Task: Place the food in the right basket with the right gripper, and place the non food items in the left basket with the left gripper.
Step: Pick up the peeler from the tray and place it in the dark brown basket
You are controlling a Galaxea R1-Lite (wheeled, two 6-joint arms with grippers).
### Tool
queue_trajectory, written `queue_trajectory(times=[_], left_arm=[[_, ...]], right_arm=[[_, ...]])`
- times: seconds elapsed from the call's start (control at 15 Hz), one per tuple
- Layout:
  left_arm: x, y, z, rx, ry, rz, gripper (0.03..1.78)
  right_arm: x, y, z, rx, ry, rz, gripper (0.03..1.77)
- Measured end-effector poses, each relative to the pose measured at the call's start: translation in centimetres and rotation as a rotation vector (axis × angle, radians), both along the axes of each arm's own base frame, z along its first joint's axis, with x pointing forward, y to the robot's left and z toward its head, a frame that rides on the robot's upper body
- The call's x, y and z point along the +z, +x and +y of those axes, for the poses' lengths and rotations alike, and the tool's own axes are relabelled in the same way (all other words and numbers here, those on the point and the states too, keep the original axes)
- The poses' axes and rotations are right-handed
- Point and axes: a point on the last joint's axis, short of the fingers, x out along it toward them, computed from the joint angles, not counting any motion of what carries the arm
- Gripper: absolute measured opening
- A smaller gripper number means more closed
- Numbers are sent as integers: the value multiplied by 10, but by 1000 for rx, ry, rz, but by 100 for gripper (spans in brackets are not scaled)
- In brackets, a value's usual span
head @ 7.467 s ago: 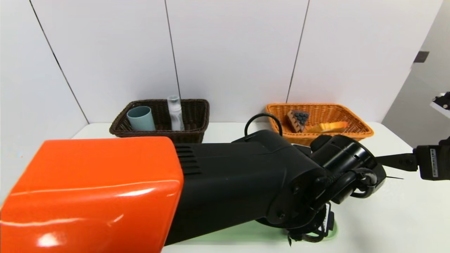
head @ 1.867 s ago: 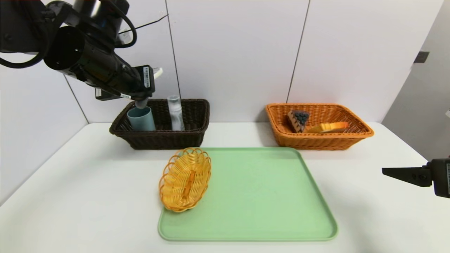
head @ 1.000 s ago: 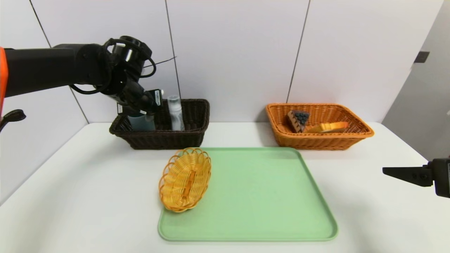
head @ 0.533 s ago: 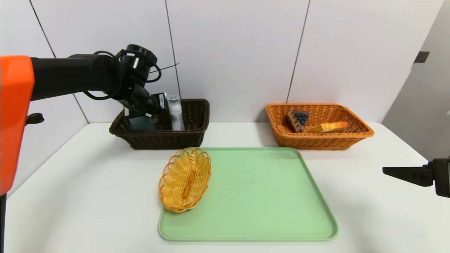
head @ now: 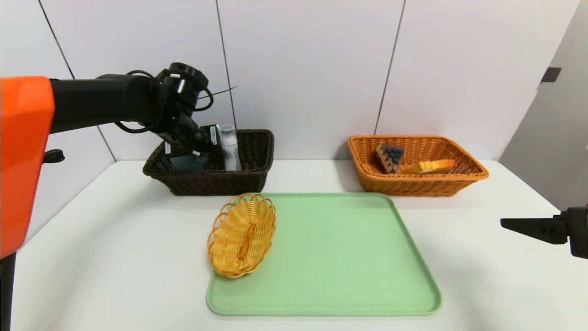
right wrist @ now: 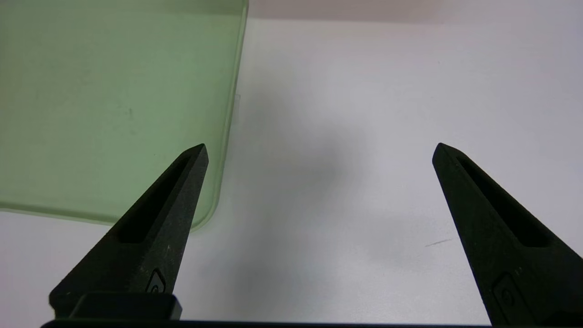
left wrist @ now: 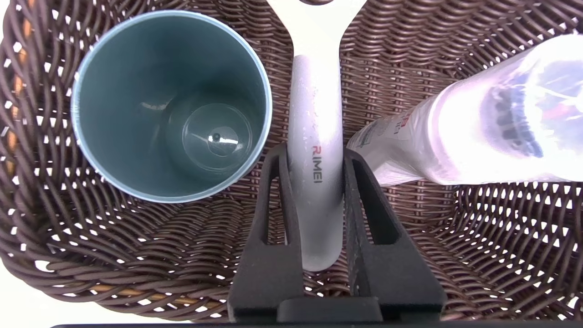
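Left pincer (left wrist: 314,159) is over the dark left basket (head: 248,177) at the back left of the white surface (head: 115,257), jaws clamped on a white handle (left wrist: 315,136) printed "RIMEI"; its far end runs out of the wrist view, so what kind of tool it is can't be told. In the wrist view the handle sits between a blue-grey cup (left wrist: 171,105), standing upright in the basket, and a clear plastic bottle (left wrist: 473,132). In the head view the left pincer (head: 195,149) hides most of the cup, and the bottle (head: 228,147) stands just beside it.

Right pincer (right wrist: 319,150) hangs off to the right above the bare surface, jaws wide, holding nothing, near the corner of the green tray (right wrist: 91,91).

Orange right basket (head: 415,184) at the back right holds a cake slice (head: 389,156) and an orange food piece (head: 429,165). A small yellow wicker basket (head: 241,234) lies tilted on the left edge of the tray (head: 349,257).
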Motion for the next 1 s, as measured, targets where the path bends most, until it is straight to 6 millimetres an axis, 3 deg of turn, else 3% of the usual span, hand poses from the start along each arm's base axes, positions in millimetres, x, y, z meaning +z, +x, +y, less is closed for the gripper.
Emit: queue_trajectory(times=[0.4, 0.73, 1.0], left_arm=[[-6, 3, -3, -5, 5, 16, 29], [-12, 5, -4, -3, 7, 26, 90], [-10, 5, -4, -3, 10, 19, 123]], right_arm=[[2, 0, 0, 0, 0, -7, 170], [0, -1, 0, 0, 1, -3, 170], [0, -1, 0, -1, 1, -2, 170]])
